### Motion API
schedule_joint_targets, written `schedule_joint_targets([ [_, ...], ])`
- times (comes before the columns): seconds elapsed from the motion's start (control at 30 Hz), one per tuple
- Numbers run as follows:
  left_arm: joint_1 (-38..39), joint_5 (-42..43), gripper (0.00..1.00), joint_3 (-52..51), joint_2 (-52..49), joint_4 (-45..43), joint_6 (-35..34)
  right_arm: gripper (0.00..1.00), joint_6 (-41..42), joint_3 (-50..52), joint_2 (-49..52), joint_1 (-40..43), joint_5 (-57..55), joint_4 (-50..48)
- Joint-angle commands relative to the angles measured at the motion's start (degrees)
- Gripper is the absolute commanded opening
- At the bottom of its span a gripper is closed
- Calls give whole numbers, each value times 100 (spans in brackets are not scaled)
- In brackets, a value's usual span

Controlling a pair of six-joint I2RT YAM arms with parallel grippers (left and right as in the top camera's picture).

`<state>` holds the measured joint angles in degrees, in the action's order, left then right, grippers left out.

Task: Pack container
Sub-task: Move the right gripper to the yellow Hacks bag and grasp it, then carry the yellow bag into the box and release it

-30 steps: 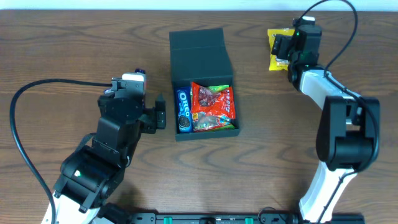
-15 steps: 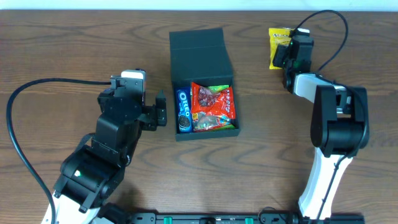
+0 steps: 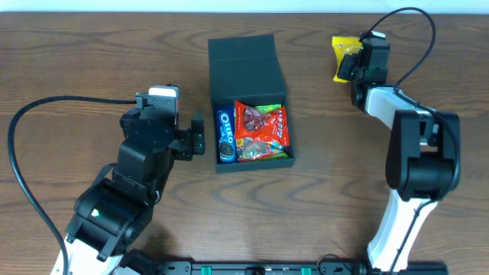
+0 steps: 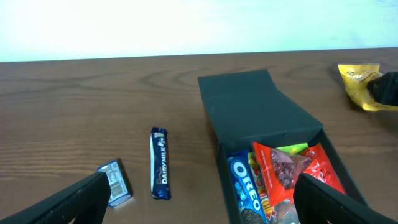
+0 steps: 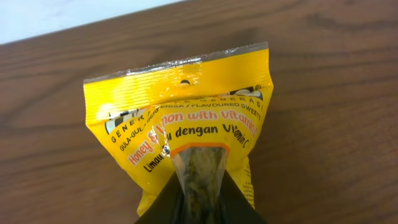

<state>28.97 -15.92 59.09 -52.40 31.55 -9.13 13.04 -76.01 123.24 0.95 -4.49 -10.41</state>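
Observation:
The dark green container stands open at the table's middle with its lid flap laid back. Inside lie an Oreo pack and a red snack packet. A yellow packet lies at the far right of the table. My right gripper is shut on its near end. In the right wrist view the dark fingers pinch the packet at the gripper. My left gripper hangs open just left of the container, holding nothing; its fingers frame the left wrist view.
A Dairy Milk bar and a small blue box lie on the table left of the container; the left arm hides them from overhead. The yellow packet shows far right. A black cable loops at the left.
My right gripper has closed on the yellow packet's near end, and the packet has shifted slightly. The left arm and the container have not moved.

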Motion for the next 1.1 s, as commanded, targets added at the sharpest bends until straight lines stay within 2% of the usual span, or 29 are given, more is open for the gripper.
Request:
schedule_joint_targets([
  [0.0,-13,-125,95,114,-9,-9,42,6,-96,22,-684,-79,444,74],
  [0.2,-13,-164,95,114,-7,-9,389,6,-575,22,-1794,-260,1051,623],
  [0.37,-13,-601,95,114,20,-11,407,6,-1130,24,-2870,-745,1705,1775],
  [0.53,-13,-723,95,114,90,-15,407,5,-1703,22,-3298,-1176,2459,2702],
  [0.67,-13,-721,95,114,234,-142,562,9,-2444,24,-3368,-1620,3381,3613],
  [0.8,-13,-719,95,114,407,-232,647,8,-3519,26,-3307,-2092,3497,4398],
  [1.07,-13,-719,95,114,538,-229,662,8,-4227,31,-2780,-2763,3475,4848],
])
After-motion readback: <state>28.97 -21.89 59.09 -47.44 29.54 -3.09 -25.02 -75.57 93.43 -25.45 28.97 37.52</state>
